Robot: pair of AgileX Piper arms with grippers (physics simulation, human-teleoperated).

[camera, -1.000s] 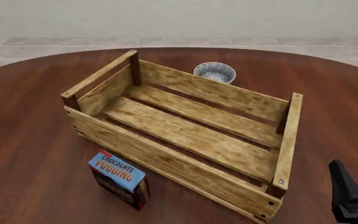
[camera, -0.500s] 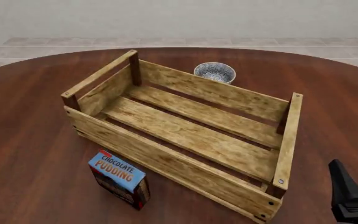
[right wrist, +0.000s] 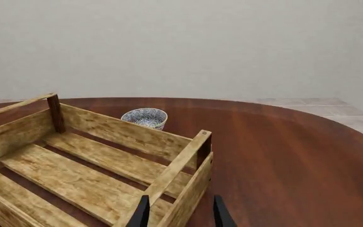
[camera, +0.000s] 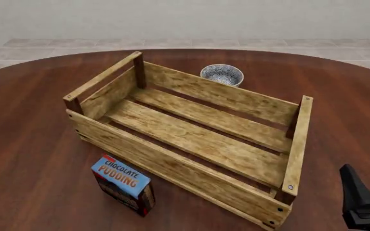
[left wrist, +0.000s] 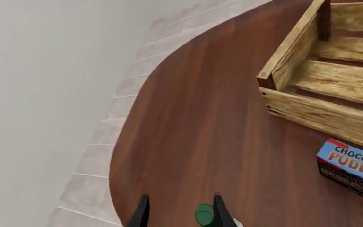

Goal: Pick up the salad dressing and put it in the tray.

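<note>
Nothing had moved since the earlier frames. Both jaw pairs were held spread, the right pair empty. Only a green cap [left wrist: 204, 215], presumably the salad dressing's, was seen between the left gripper [left wrist: 177, 213] fingers, far from the tray [camera: 172, 161]. A centred, gentle closure was advisable.

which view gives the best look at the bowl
The front view: the bowl shows from above, its patterned inside visible, just beyond the tray's far wall. The right wrist view shows it side-on and farther off, behind that wall. The left wrist view does not show it.
</note>
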